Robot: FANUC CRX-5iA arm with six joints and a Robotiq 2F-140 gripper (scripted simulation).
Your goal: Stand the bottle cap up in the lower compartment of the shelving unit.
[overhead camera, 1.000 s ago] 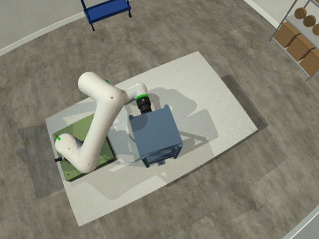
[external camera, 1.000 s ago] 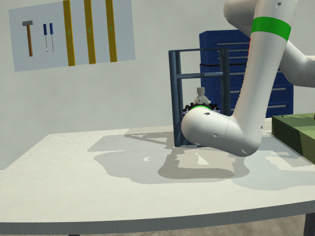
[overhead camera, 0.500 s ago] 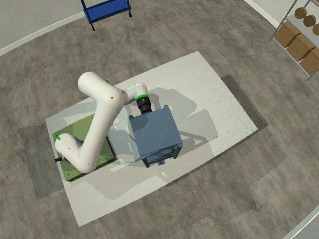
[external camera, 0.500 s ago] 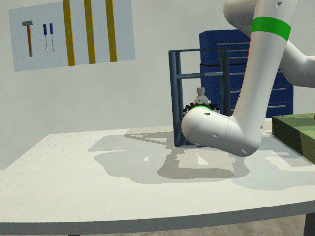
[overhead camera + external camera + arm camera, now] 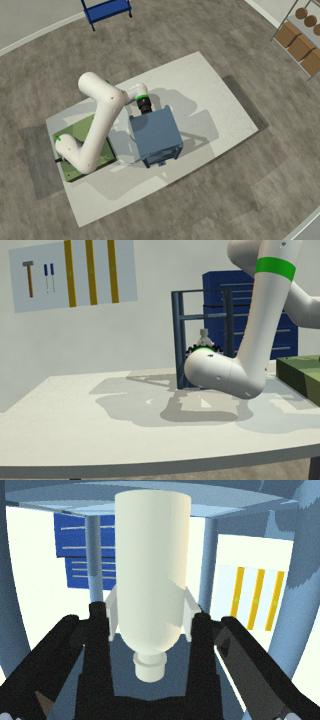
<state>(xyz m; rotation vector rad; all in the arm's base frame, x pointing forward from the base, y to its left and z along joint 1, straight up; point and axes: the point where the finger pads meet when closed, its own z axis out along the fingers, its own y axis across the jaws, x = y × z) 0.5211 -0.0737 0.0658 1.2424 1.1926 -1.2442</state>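
The cream bottle (image 5: 150, 560) is between my gripper's black fingers, which clasp its body near the shoulder. My gripper (image 5: 150, 597) is shut on it. The wrist view is upside down, so the cap shows at the bottom and the base at the top, next to a pale blue shelf surface. In the exterior view the bottle's cap and neck (image 5: 204, 333) show upright inside the blue shelving unit (image 5: 178, 343) (image 5: 155, 134), in the lower compartment; the arm's wrist hides its body and base. In the top view the unit's top hides bottle and fingers. I cannot tell whether the base touches the floor.
The shelving unit's posts (image 5: 208, 567) stand close on both sides of the bottle. The arm's wrist hangs low over the table (image 5: 77, 420) (image 5: 206, 90) in front of the unit. The green robot base (image 5: 82, 129) (image 5: 297, 371) is at the table's end. A blue cabinet (image 5: 217, 304) stands behind.
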